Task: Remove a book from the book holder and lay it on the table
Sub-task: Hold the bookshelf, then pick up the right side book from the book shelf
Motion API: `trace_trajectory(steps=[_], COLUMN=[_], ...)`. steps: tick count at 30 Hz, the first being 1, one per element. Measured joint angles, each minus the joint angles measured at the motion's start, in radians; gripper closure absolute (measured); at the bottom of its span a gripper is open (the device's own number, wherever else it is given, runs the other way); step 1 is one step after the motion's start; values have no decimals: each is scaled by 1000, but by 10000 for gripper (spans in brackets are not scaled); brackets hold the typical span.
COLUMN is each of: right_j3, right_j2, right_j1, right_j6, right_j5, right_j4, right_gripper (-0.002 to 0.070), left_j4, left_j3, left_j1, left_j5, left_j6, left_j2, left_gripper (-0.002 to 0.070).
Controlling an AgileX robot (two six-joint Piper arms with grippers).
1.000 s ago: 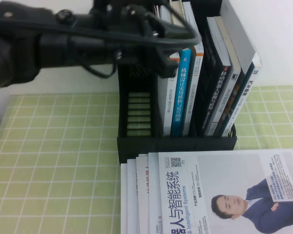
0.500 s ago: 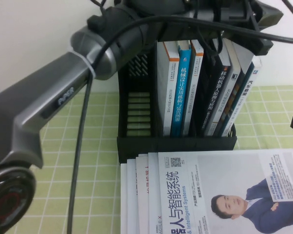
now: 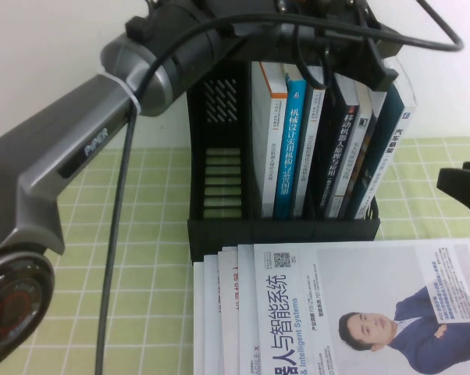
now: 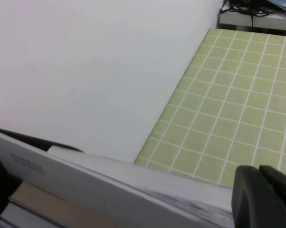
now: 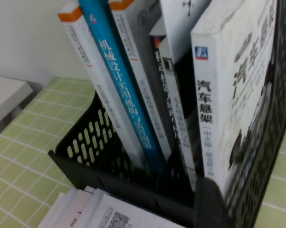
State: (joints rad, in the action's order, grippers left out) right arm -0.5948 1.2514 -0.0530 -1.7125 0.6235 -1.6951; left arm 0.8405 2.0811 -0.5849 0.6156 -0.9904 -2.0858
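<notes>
The black book holder [image 3: 282,231] stands on the green checked table [image 3: 102,234], with several upright books in its middle and right compartments. The white book [image 3: 393,129] with the black Chinese title leans at the far right of the right compartment and shows clearly in the right wrist view [image 5: 238,95]. My left gripper [image 3: 375,66] is above the right compartment. In the left wrist view it [image 4: 124,190] is closed, with its fingers [image 4: 262,199] at a white book's top edge. My right gripper [image 3: 463,187] is open and empty, raised over the table to the right of the holder.
A fanned stack of magazines [image 3: 360,312], the top one showing a man in a blue suit, lies in front of the holder. A blue-spined book [image 3: 293,141] stands in the middle compartment. The left arm's cable [image 3: 114,234] hangs over the table's left part. A white wall stands behind.
My left arm has swung right, from above the holder's middle to above the right compartment. My right gripper has come further into view at the right edge.
</notes>
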Motion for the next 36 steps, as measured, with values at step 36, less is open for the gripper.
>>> trace_trajectory(steps=[36], right_j3=[-472], right_j2=[457], right_j1=[279], right_j6=[-60], right_j5=[-305], right_j4=[-14], right_gripper=[545], left_j4=[-44], left_j3=[4], left_j1=[45], left_j5=[46], left_j6=[63], left_j2=[14], left_gripper=[678])
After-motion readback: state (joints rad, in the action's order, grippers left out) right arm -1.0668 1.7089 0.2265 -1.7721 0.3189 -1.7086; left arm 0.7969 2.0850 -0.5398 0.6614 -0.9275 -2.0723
